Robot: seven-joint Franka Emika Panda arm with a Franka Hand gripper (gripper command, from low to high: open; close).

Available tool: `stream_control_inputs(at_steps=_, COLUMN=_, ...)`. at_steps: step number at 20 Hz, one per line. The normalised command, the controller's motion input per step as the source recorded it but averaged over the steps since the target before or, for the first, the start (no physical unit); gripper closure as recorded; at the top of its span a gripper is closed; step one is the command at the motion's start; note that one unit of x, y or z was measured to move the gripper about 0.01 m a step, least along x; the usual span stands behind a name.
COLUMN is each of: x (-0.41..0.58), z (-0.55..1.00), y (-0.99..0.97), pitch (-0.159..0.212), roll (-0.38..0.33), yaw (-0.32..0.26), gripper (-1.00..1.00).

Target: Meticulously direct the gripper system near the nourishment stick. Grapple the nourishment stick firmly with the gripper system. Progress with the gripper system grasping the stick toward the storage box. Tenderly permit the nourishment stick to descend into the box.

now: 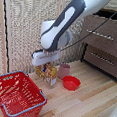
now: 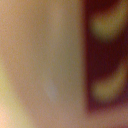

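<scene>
Robot arm (image 1: pixel 64 25): glossy white, reaching down from the upper right of the exterior view toward the middle of the tabletop (image 1: pixel 86 104).
Pincer (image 1: pixel 46 62): white block at the arm's end, directly above the snack package and meeting its top edge; fingers hidden from the camera, so whether it is spread, closed or gripping cannot be told.
Snack package (image 1: pixel 47 73): yellow-orange with red and multicolour print, upright directly below the pincer, outside the basket, just to its right in the exterior view.
Shopping basket (image 1: pixel 1 109): red wire mesh with grey-blue rim, at the lower left of the exterior view; nothing visible inside it.
Pink cup (image 1: pixel 64 71): just beside the package, on its right in the exterior view.
Red bowl (image 1: pixel 71 83): in front of the cup, near the package.
Drawer cabinet (image 1: pixel 106 46): brown, at the exterior view's right.
Wrist view: heavily blurred tan, dark red and yellow shapes; nothing identifiable.
</scene>
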Motion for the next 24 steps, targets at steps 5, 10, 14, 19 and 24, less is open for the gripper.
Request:
stream_control_inputs(at_steps=5, x=0.318, z=0.94, y=0.04, pitch=0.127, roll=0.000, yaw=-0.003, gripper=1.00)
stream_control_inputs(at_steps=10, x=0.077, z=0.85, y=0.34, pitch=0.111, roll=0.009, yaw=-0.015, gripper=1.00)
stream_control_inputs(at_steps=14, x=-0.270, z=0.65, y=0.48, pitch=0.014, roll=0.087, yaw=-0.038, gripper=1.00)
stream_control_inputs(at_steps=19, x=-0.403, z=0.62, y=0.53, pitch=0.000, roll=0.068, yaw=-0.036, gripper=1.00)
stream_control_inputs(at_steps=24, x=-0.413, z=0.36, y=0.67, pitch=0.008, roll=0.001, yaw=-0.032, gripper=1.00)
